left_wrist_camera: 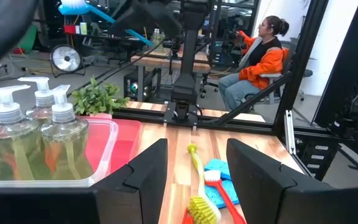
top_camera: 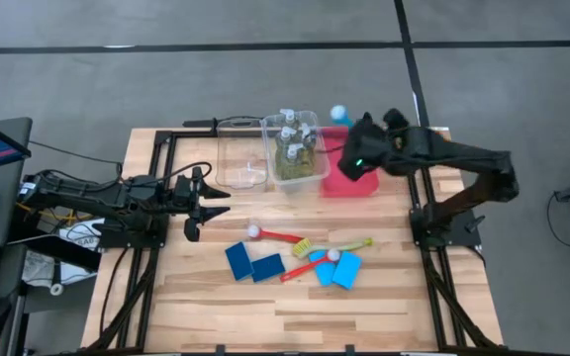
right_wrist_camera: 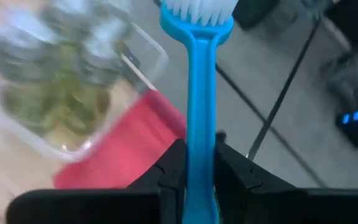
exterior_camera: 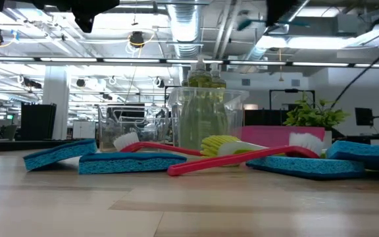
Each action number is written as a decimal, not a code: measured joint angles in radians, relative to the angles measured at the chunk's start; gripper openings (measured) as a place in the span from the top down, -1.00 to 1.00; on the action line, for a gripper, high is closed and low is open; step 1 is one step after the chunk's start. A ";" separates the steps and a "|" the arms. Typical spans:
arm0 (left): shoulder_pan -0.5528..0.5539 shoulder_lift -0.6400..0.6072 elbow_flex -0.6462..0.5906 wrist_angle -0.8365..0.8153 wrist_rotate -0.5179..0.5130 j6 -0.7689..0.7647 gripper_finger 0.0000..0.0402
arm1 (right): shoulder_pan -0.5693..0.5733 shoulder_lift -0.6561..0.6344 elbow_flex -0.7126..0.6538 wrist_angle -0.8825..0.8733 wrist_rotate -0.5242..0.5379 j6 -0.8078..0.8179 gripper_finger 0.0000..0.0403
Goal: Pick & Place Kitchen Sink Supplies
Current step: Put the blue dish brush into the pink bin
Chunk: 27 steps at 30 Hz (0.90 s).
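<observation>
My right gripper (top_camera: 356,150) hovers above the red tray (top_camera: 349,178), shut on a teal long-handled brush (right_wrist_camera: 201,93) whose white-bristled head (top_camera: 338,114) points to the table's far edge. My left gripper (top_camera: 206,203) waits open and empty near the left edge, facing the table's middle. Several clear bottles (top_camera: 293,143) stand in a clear bin. Two red brushes (top_camera: 277,235) (top_camera: 307,265), a yellow brush (top_camera: 342,244) and blue sponges (top_camera: 253,263) (top_camera: 337,271) lie flat on the table. My right gripper pinches the teal brush's handle (right_wrist_camera: 200,163) between its two fingers (right_wrist_camera: 234,168), somewhere below the head. The handle runs along the fingers and sticks out ahead of them, bristle head (right_wrist_camera: 201,9) foremost. The brush is lifted clear, over the red tray's far end.
An empty clear bin (top_camera: 239,153) stands left of the bottle bin (top_camera: 310,173). A small leafy plant (exterior_camera: 314,113) stands by the red tray (exterior_camera: 268,135). Bare wood lies along the table's near edge (top_camera: 285,316). A person in an orange jacket (left_wrist_camera: 261,53) sits beyond the table.
</observation>
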 joint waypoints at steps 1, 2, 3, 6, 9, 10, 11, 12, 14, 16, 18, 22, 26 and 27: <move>0.000 0.000 0.000 0.000 0.000 0.000 0.17 | -0.024 -0.025 -0.029 0.005 -0.020 0.000 0.74; 0.000 0.000 0.000 0.000 0.000 0.000 0.17 | -0.050 -0.051 -0.061 0.020 -0.040 0.000 0.74; 0.000 0.000 0.000 0.000 0.000 0.000 0.17 | -0.072 -0.077 -0.098 0.044 -0.059 0.000 0.74; 0.000 0.000 0.000 0.000 0.000 0.000 0.17 | -0.127 -0.150 -0.227 0.144 -0.119 -0.018 0.74; 0.000 0.000 0.000 0.000 0.000 0.000 0.17 | -0.170 -0.205 -0.368 0.291 -0.200 -0.066 0.74; 0.000 0.000 0.000 0.000 0.000 0.000 0.17 | -0.184 -0.217 -0.412 0.341 -0.233 -0.083 0.74; 0.000 0.000 0.000 0.000 0.000 0.000 0.17 | -0.198 -0.226 -0.453 0.387 -0.262 -0.098 0.74; 0.000 0.000 0.000 0.000 0.000 0.000 0.17 | -0.213 -0.232 -0.492 0.433 -0.291 -0.109 0.74; 0.000 0.000 0.000 0.000 0.000 0.000 0.17 | -0.243 -0.236 -0.560 0.506 -0.343 -0.118 0.74; 0.000 0.000 0.000 0.000 0.000 0.000 0.17 | -0.272 -0.235 -0.619 0.568 -0.382 -0.121 0.74; 0.000 0.000 0.000 0.001 0.000 0.000 0.17 | -0.294 -0.225 -0.667 0.628 -0.409 -0.121 0.74; 0.000 0.000 0.000 0.001 0.000 0.000 0.17 | -0.327 -0.187 -0.719 0.689 -0.431 -0.121 0.74; 0.000 0.000 0.000 0.001 0.000 0.000 0.17 | -0.362 -0.131 -0.734 0.706 -0.432 -0.129 0.74; 0.000 0.000 0.000 0.001 0.000 0.000 0.17 | -0.369 -0.115 -0.734 0.707 -0.432 -0.131 0.74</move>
